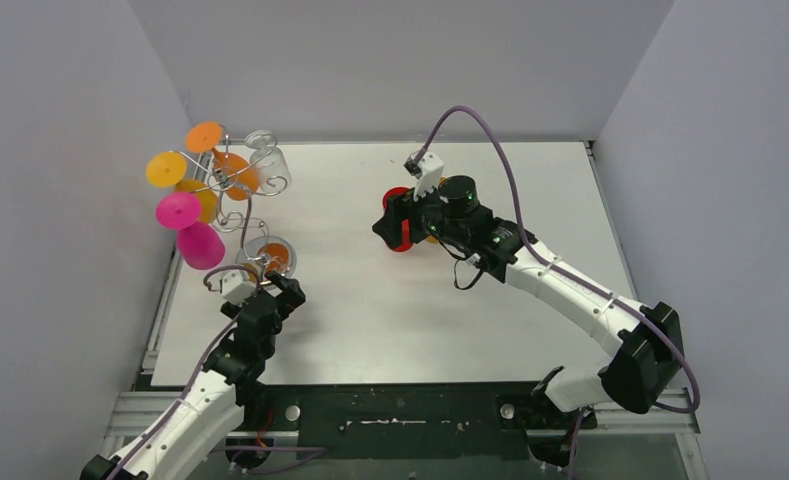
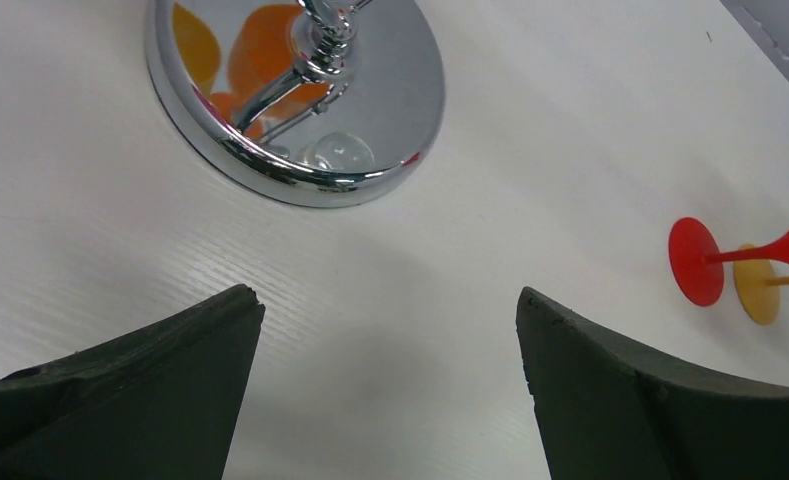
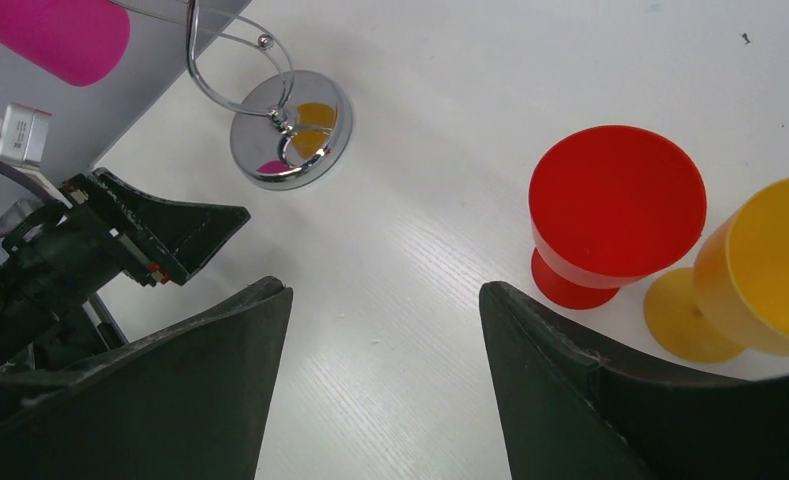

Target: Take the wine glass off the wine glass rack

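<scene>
Wine glass (image 1: 198, 243), the pink one: hangs foot-up on the rack (image 1: 232, 187) at the far left corner of the table (image 1: 390, 320), bowl down and toward the side wall, with other glasses (image 1: 235, 172) on neighbouring arms. Looks like plastic by the flat colour, so probably light, stiff and not brittle, yet smooth enough to slip between hard pads. Best taken across the bowl close to the stem, or on the stem itself, then slid out along the wire arm rather than pulled straight down. Could tip the rack if tugged sideways. Left gripper (image 2: 390, 300): spread wide, nothing in it, low over the table just beside the shiny base (image 2: 400, 90). Right gripper (image 3: 385, 290): parted too, holding nothing, well apart from the rack, just beside a red glass (image 3: 615, 200) and a yellow glass (image 3: 770, 260) standing upright on the table.
</scene>
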Available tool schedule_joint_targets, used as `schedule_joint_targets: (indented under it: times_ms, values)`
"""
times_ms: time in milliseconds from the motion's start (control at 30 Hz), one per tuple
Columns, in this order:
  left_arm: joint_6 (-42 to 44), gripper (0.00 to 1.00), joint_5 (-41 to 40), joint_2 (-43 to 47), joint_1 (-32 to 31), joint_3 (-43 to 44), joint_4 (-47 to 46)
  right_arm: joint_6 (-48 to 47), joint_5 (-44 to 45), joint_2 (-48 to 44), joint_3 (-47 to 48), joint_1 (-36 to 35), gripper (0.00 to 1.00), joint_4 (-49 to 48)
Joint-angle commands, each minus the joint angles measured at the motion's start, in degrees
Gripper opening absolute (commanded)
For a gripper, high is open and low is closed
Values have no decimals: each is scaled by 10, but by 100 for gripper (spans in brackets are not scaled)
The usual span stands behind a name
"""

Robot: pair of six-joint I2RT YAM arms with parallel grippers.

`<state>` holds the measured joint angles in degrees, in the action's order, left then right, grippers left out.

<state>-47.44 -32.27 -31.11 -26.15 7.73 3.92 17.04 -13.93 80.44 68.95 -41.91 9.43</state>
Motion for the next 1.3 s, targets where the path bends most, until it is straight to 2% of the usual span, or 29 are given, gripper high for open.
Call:
schedule_joint_targets:
  times_ms: [0,67,267,433,567,867,1267]
  values:
    - [-54,97,-76,-34,1,-8,-87,-18,34,-27,-11,6,71,-27]
    - [-87,97,-91,-58,3,-1,-79,-20,39,-30,-14,6,72,-26]
    - [-89,97,-100,-152,24,31,-102,-20,44,-30,-11,8,73,-13]
    - [-100,97,-56,-200,90,26,-136,-16,49,-33,-12,9,73,-1]
    - [-70,97,-10,-195,143,11,-184,-14,55,-36,-18,8,73,3]
    - [-7,98,26,-208,177,10,-214,4,58,-20,-8,8,74,19]
    - [58,97,121,-316,213,41,-310,8,55,-25,-15,11,74,15]
